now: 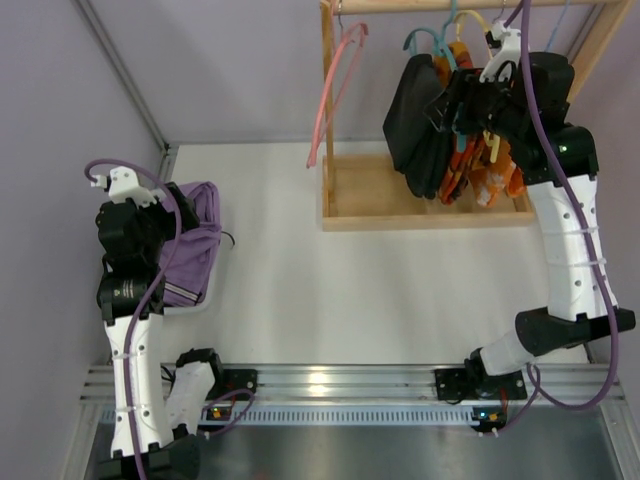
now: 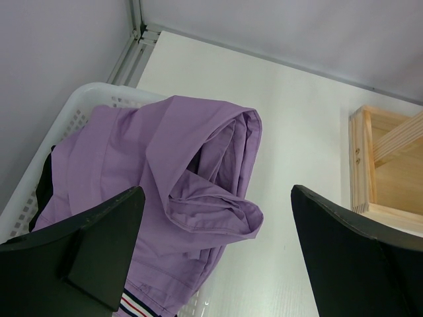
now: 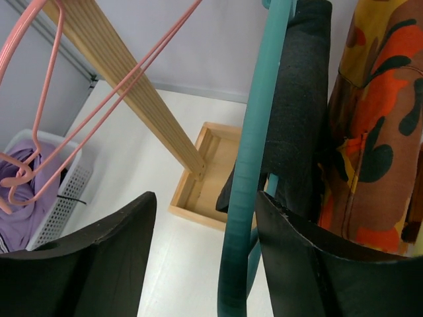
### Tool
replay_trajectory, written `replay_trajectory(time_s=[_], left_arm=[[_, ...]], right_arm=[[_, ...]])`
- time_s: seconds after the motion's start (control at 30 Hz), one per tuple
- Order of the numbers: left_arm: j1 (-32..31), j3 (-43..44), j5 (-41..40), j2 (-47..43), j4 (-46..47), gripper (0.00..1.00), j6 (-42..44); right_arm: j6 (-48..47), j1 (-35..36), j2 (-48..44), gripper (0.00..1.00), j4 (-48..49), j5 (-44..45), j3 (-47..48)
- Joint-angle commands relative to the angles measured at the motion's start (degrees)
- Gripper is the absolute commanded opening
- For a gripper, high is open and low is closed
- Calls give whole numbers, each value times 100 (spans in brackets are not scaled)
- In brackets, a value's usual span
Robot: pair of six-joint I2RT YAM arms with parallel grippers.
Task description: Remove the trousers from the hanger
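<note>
Black trousers (image 1: 415,120) hang on a teal hanger (image 1: 425,40) from the wooden rack's top rail. In the right wrist view the teal hanger (image 3: 254,165) runs down between the fingers of my right gripper (image 3: 205,257), with the black trousers (image 3: 301,112) draped just behind it. The hanger lies against the right finger, and a wide gap is left on the other side, so the jaws are open. My left gripper (image 2: 218,244) hangs open and empty over purple trousers (image 2: 172,172) lying in a white basket (image 2: 79,105).
An orange patterned garment (image 3: 377,132) hangs right beside the black trousers. An empty pink hanger (image 1: 335,85) dangles at the rack's left post (image 3: 132,86). The rack's wooden base tray (image 1: 370,200) sits below. The basket stands at the table's left, by the wall.
</note>
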Motion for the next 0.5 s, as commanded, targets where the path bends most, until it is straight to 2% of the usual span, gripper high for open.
replay_trajectory(time_s=[0.0, 0.07, 0.17, 0.2, 0.27, 0.3, 0.37, 0.47], left_arm=[[-4, -72, -48, -81, 100, 99, 20], [-4, -90, -49, -72, 91, 98, 20], [-4, -72, -66, -46, 100, 99, 20], [-4, -63, -57, -28, 100, 99, 11], [-4, -46, -48, -11, 100, 99, -7], [-4, -37, -22, -2, 91, 99, -15], [-4, -11, 22, 16, 91, 99, -15], [-4, 68, 22, 16, 100, 99, -33]], right_arm=[[189, -78, 112, 60, 437, -151, 104], [242, -69, 174, 54, 455, -124, 130], [294, -69, 166, 38, 498, -133, 122], [312, -69, 157, 29, 559, -133, 113], [338, -78, 95, 21, 621, -238, 104], [382, -87, 78, 12, 683, -256, 96], [566, -87, -63, 1, 867, -273, -10], [725, -122, -309, 0, 1315, -352, -247]])
